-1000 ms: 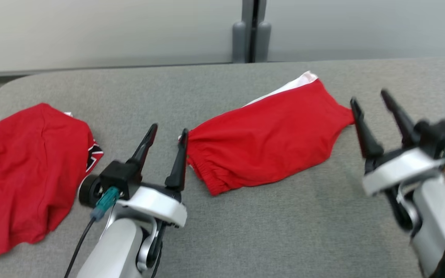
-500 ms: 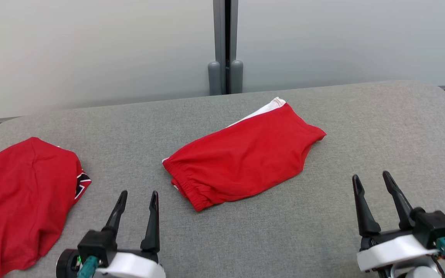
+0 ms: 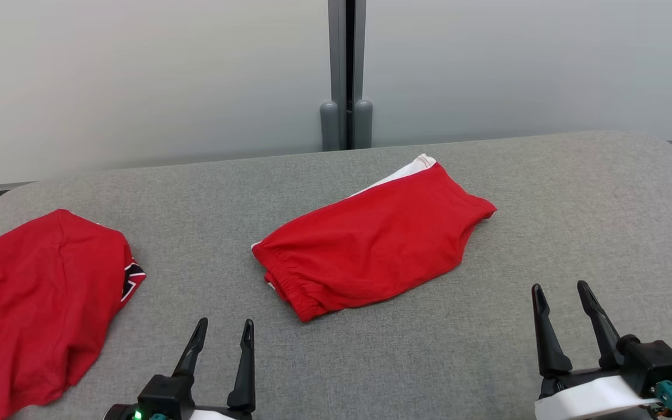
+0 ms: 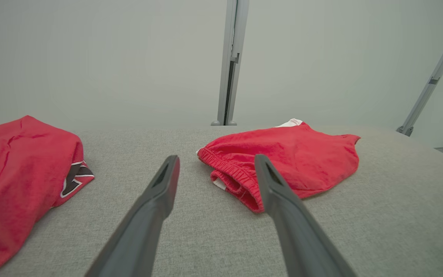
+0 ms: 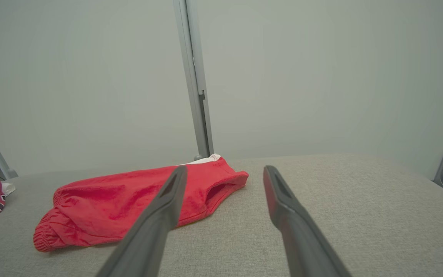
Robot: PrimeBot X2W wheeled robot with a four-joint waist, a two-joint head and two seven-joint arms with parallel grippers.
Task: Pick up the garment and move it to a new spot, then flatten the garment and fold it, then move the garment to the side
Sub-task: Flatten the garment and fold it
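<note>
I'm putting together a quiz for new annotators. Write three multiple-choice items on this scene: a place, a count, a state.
1. Where do the folded red shorts lie? A. in the middle of the grey table B. between gripper fingers C. on the floor
2. How many red garments are on the grey table? A. one B. two C. four
3. How do the left gripper and right gripper stand? A. both open, empty B. both shut on cloth C. one open, one shut
Answers: 1 A, they rest at its middle; 2 B, the shorts plus a red garment with a black-and-white patch at the left end; 3 A, each gripper's jaws stand apart, nothing between them.
</note>
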